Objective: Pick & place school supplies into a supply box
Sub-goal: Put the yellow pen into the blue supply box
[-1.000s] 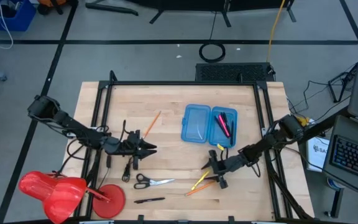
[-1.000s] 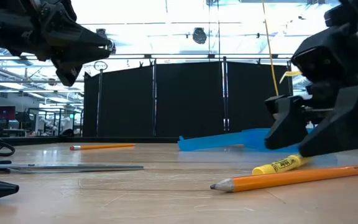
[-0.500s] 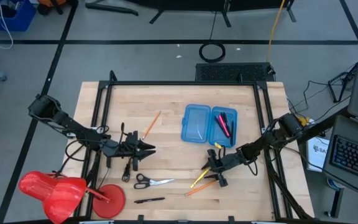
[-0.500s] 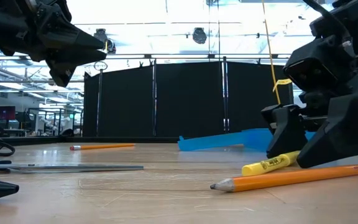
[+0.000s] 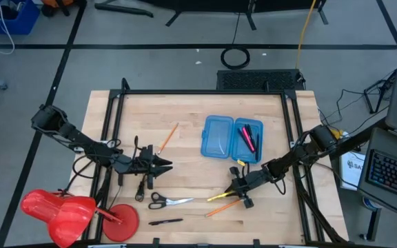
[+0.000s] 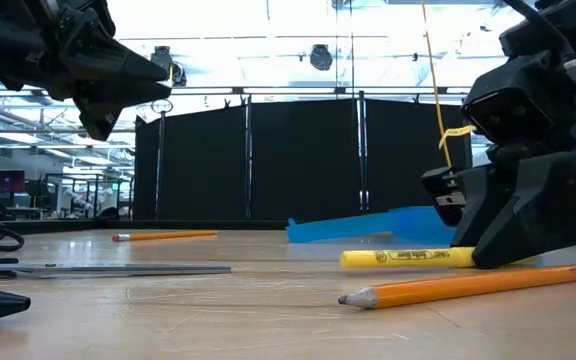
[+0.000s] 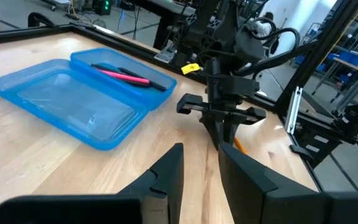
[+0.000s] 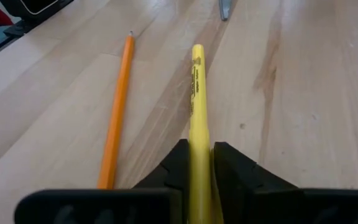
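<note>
— Yellow marker point(image 8: 197, 106): status?
— Clamped at one end between the closed fingers of the right gripper point(image 5: 238, 187), low over the table's near right part, beside an orange pencil point(image 6: 468, 285). It lies level, at or just above the wood; which, I cannot tell.

— Step in hand?
— By my judgement, the pick is made and the carry is pending.

— Destination?
— Supply box point(image 5: 229, 138), open, translucent blue, beyond the gripper; pink markers already lie in its right half.

— Next move requires?
— A lift, then alignment of the marker's length with that half before release.

— Left gripper point(image 5: 158, 164)?
— Raised, left of centre, fingers nearly together, empty. Scissors point(image 5: 168, 201) nearby remain unpacked.
</note>
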Robot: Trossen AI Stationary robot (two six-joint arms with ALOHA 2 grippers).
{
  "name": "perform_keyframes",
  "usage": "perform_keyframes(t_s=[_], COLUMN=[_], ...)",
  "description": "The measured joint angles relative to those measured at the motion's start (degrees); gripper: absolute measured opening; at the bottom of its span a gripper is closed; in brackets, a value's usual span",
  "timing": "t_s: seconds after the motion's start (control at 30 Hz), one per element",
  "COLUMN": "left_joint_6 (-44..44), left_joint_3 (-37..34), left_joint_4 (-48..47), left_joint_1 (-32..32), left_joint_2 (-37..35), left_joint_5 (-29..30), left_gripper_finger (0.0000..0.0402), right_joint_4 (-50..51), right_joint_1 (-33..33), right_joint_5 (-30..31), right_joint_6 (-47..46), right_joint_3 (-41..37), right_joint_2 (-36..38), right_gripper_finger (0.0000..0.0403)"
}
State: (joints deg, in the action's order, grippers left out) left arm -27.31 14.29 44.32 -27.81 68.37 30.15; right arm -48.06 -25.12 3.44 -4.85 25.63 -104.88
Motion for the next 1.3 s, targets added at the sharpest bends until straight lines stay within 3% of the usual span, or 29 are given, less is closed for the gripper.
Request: perform_keyframes(t_s=[0.5,0.77,0.97,1.3], left_joint_6=[0.0,-2.5,-3.2,-2.0], left_joint_3=[0.0,0.0,0.0,0.0], left_joint_4=[-0.8,-0.3,1.3,2.5], left_joint_1=[0.0,0.0,0.0,-0.1], left_joint_2=[0.2,4.3,6.4,6.5], left_joint_5=[0.0,1.8,3.5,3.5], left_gripper_finger=[0.0104,0.0104,0.0104,0.0104], right_joint_4=[-5.3,-6.2,-5.0,1.6], right_joint_1=[0.6,0.6,0.6,0.3], right_joint_5=[0.0,1.9,5.7,20.6], right_joint_6=[-0.4,-0.5,-0.5,-3.8], right_joint_3=[-0.2,-0.2,-0.2,-0.2], right_joint_2=[0.2,0.7,4.5,9.8], right_gripper_finger=[0.0040,0.0040,0.0040,0.0040])
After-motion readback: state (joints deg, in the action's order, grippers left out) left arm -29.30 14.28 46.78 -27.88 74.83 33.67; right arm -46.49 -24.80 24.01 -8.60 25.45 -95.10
